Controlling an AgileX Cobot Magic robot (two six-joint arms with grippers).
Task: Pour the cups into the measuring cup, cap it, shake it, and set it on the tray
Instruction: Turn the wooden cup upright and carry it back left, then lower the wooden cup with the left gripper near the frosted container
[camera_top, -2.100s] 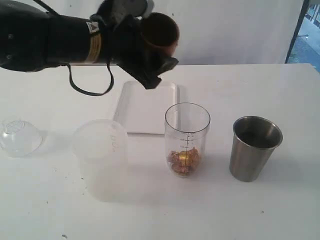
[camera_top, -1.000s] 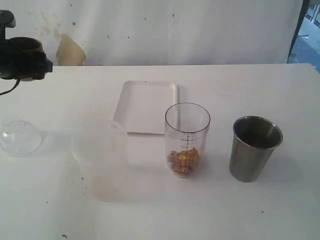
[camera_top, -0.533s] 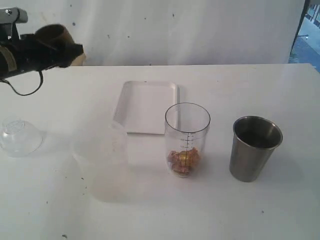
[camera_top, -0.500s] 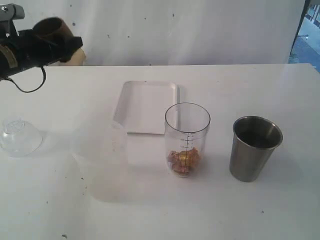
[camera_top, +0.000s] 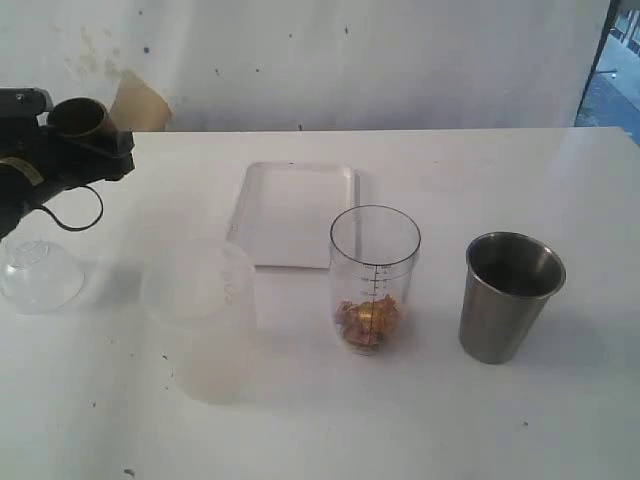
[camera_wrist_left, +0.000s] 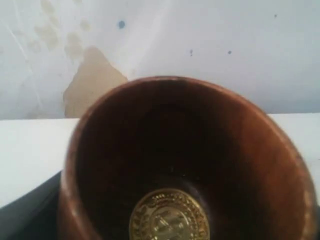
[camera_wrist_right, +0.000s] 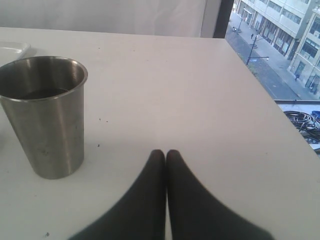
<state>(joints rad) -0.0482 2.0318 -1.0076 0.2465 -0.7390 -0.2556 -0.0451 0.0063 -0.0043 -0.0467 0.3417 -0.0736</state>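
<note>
Nearest, the measuring cup (camera_top: 375, 270) stands on the tabletop (camera_top: 560, 420), gold-wrapped pieces (camera_top: 368, 322) in its bottom. The steel tumbler (camera_top: 510, 295) waits beside it, the right claw (camera_wrist_right: 166, 155) shut and empty nearby. Beyond lies the tray (camera_top: 295, 210). Farthest, the left claw (camera_top: 88, 152), gripping the wooden cup (camera_top: 80, 118), has swung it away left. The first pour seems done, though a gold disc (camera_wrist_left: 169, 215) shows inside.

A bare lab-like test room, not a home: a plain white table (camera_top: 520, 420) stands against a scuffed white wall (camera_top: 400, 60) with a tan blotch (camera_wrist_left: 92, 82). Beyond the fingers (camera_wrist_right: 156, 172) of the right gripper (camera_wrist_right: 166, 153), off to one side, a window (camera_wrist_right: 280, 65) looks down on a city street (camera_wrist_right: 257, 57) and multi-storey blocks (camera_wrist_right: 305, 30)
</note>
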